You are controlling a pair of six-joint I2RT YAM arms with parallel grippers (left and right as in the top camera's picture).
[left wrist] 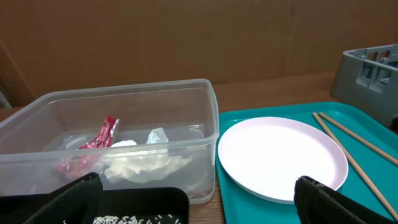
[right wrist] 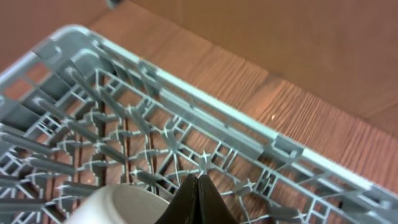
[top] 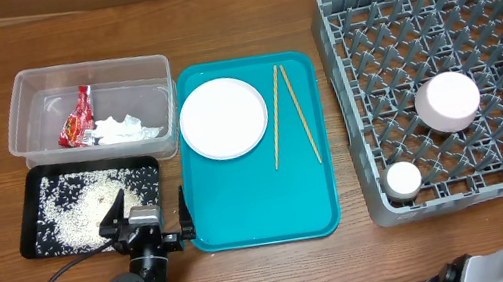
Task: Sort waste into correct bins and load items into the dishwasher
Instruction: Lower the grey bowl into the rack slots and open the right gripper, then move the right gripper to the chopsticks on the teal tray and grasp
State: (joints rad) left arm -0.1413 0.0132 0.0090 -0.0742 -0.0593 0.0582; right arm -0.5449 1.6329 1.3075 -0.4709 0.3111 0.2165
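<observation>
Overhead, the clear tub sits at the table's left, with the red wrapper and the crumpled tissue side by side inside it. Just in front of it is the black tray, which carries the rice grains: they are scattered, with a denser heap toward the middle. The teal tray lies beside both. It bears a white plate at its far left and the two chopsticks to the right of it, splayed apart at their near ends. The grey dish rack stands at the right, with the bowl among its pegs and the small cup near its front left corner. The left gripper hovers well above where the black tray meets the teal tray, fingers spread wide and holding nothing. The right gripper hangs over the rack just beside the bowl, its fingers pressed tip to tip with nothing between them.
</observation>
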